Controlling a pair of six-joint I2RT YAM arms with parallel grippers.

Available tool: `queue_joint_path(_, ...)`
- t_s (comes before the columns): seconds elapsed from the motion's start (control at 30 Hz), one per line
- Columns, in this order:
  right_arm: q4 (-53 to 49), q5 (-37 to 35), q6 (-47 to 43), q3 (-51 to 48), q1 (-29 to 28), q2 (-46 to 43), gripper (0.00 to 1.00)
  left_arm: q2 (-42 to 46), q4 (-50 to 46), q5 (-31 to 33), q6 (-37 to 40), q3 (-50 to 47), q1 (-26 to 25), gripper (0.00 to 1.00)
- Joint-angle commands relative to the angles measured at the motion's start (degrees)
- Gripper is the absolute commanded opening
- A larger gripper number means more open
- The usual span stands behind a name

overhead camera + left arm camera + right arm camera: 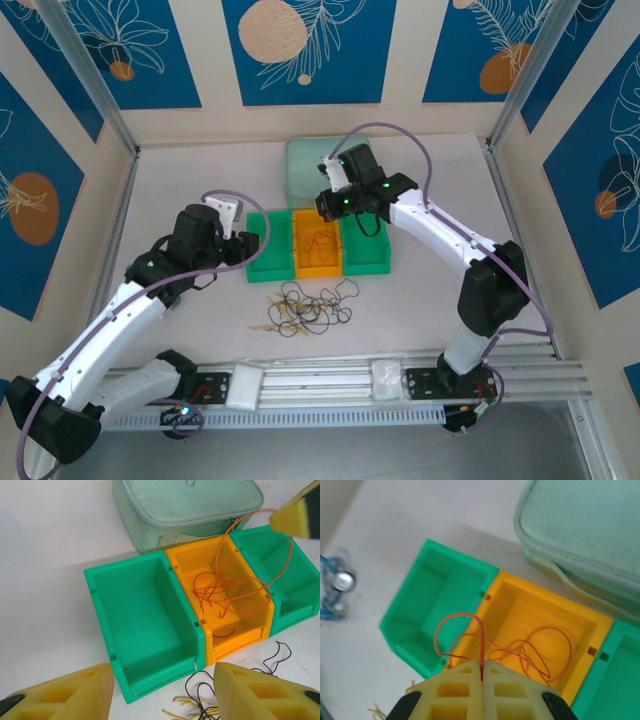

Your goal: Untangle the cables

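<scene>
Yellow fingers of my left hand frame the bottom of its wrist view. They are spread wide with nothing between them. I hold that hand close to the left green bin, at its outer side as the overhead view shows it.

Touching that bin stands the orange bin, and against its other side the right green bin. The three make one row on the surface. Just behind the row sits a pale green zipped pouch.

My right hand has its fingers pressed together on an orange-red cable, pinched right at the tips. From the pinch the cable rises in a narrow loop, bends over and runs down into the orange bin. There it joins a loose heap of more orange-red cables lying on the bin's floor. I hang this hand above the orange bin, toward the pouch.

In front of the bins, on the open surface, lies the rest of the tangle. Black cables lie in overlapping loops. Pale yellow cables are caught up in their left edge. The two colours cross one another, but I cannot tell which strand lies on top. This heap sits near the orange bin's front wall without touching it, and apart from both of my hands.
</scene>
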State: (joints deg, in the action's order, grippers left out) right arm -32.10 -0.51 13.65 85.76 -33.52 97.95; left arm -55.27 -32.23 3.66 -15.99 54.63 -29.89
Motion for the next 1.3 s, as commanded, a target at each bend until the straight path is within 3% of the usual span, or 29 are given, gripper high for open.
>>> queue_joint_path(0.0, -7.71, -7.0, -3.23, 3.47, -1.34, 2.78, 0.0, -0.07, -0.41, -0.6, 1.14, -0.18, 0.71, 0.55)
queue_joint_path(0.27, -14.25, -16.4, -3.63, 9.23, -4.17, 10.14, 0.0, -0.08, -1.1, -0.41, 1.52, -0.22, 0.73, 0.55)
queue_joint_path(0.53, -14.39, -23.35, -2.73, 10.17, -3.73, 11.16, 0.0, -1.1, -0.84, -0.98, 1.73, -0.57, 0.8, 0.55)
queue_joint_path(1.03, -13.76, -14.0, -0.83, 15.64, -5.52, 20.26, 0.0, -1.79, -0.3, -1.89, 2.23, -1.97, 0.97, 0.55)
queue_joint_path(1.17, -13.52, -12.34, -0.38, 16.2, -5.68, 22.05, 0.06, -1.94, 0.11, -2.21, 2.45, -2.42, 1.23, 0.55)
queue_joint_path(1.27, -13.72, -12.3, -0.14, 16.59, -5.59, 22.24, 0.16, -2.13, 0.42, -2.51, 2.71, -2.82, 1.24, 0.55)
